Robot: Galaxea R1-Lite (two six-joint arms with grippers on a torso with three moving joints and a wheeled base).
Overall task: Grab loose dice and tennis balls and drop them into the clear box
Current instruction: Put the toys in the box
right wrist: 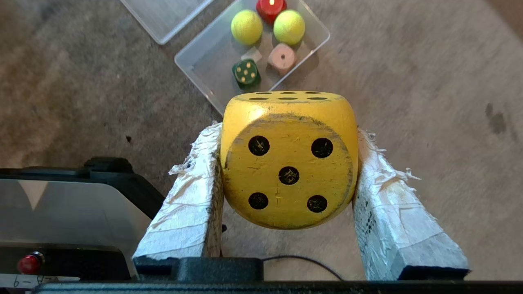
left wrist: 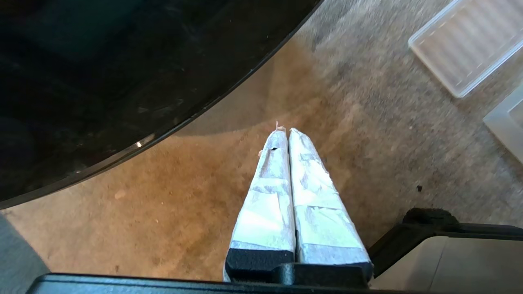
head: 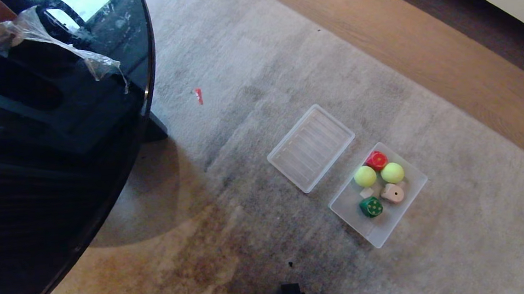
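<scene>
Yellow die [right wrist: 288, 163] in right claw [right wrist: 286, 134], five-pip face toward wrist.

warm daylight – soft blur – glare on black table [head: 62, 188]

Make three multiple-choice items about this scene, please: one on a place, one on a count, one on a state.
1. Where does the ribbed lid lie?
A. On the carpet beside the clear box
B. On top of the box
C. On the black table

2. How many tennis balls are in the box?
A. None
B. Two
C. Four

3. What is the state of the right tool?
A. Open and empty
B. Shut on a tennis ball
C. Shut on the yellow die

Answers: 1 A, the lid is flat on the carpet next to the box. 2 B, two balls lie near the red die. 3 C, both fingers press the die's sides.
</scene>
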